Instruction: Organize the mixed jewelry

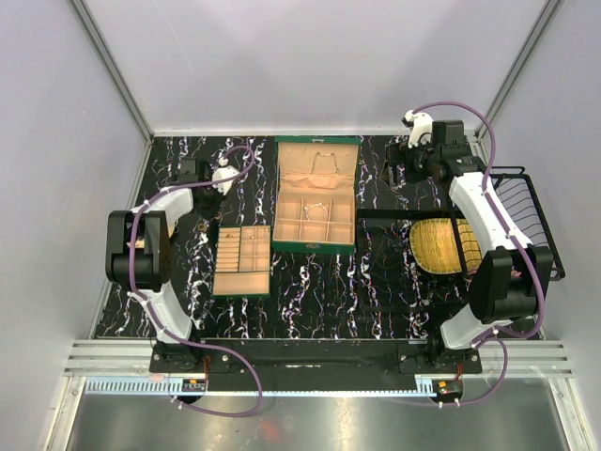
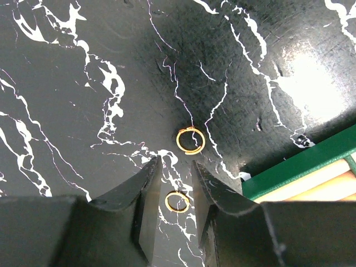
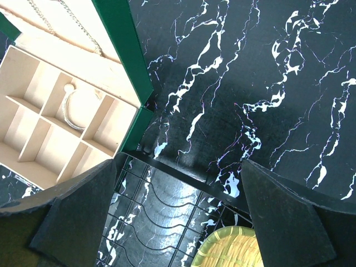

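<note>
Overhead, the open green, tan-lined jewellery box (image 1: 315,193) sits mid-table. My left gripper (image 1: 197,175) is low over the table left of the box's lid. The right gripper (image 1: 413,155) hangs off the box's far right corner.

On the left wrist camera, one small gold-toned ring (image 2: 177,201) lies flat on the black white-veined marble-pattern tabletop (image 2: 83,83), between the narrowed jaws and left of the box's corner. As far as I can tell, the fingers aren't pinching it. A second gold-toned ring (image 2: 191,140) lies just beyond. My worry is that the ring is thin and flat, so the closing pads may ride over it, flick it away or nudge its neighbour.

On the right wrist camera, the jaws are spread wide and hold nothing. A whitish bracelet loop (image 3: 71,108) lies in a box compartment, and a thin pale chain (image 3: 94,45) lies in the lid. I can read no labels or writing anywhere.
</note>
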Motion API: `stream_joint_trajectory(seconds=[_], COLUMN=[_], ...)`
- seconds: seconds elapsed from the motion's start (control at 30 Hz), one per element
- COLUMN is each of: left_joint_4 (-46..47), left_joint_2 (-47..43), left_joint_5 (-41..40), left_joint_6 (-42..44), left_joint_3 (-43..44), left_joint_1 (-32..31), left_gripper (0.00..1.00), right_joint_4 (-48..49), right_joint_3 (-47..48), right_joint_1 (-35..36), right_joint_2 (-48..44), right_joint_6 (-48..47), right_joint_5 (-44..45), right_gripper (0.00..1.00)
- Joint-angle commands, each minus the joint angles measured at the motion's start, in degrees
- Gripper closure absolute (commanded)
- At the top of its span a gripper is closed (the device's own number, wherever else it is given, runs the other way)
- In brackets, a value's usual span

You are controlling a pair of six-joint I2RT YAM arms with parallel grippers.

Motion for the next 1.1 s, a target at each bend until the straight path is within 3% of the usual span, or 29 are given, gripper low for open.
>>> stream_joint_trajectory(seconds=[0.0, 1.07], left_joint_4=[0.26, -4.22], left_joint_2=[1.28, 8.49], left_joint_5=[2.43, 3.83], left_joint_6=[0.75, 5.85], left_joint_3=[3.00, 8.53], left_joint_1=[0.32, 0.49], left_gripper=[0.67, 0.67], right_joint_4=[1.09, 0.83], right_joint_3=[0.98, 1.33], right_joint_1=[0.59, 0.67], right_joint_2=[-1.07, -0.01], right_joint_6=[-0.94, -1.29], right_joint_5=[1.08, 1.87], right_gripper=[0.00, 0.00])
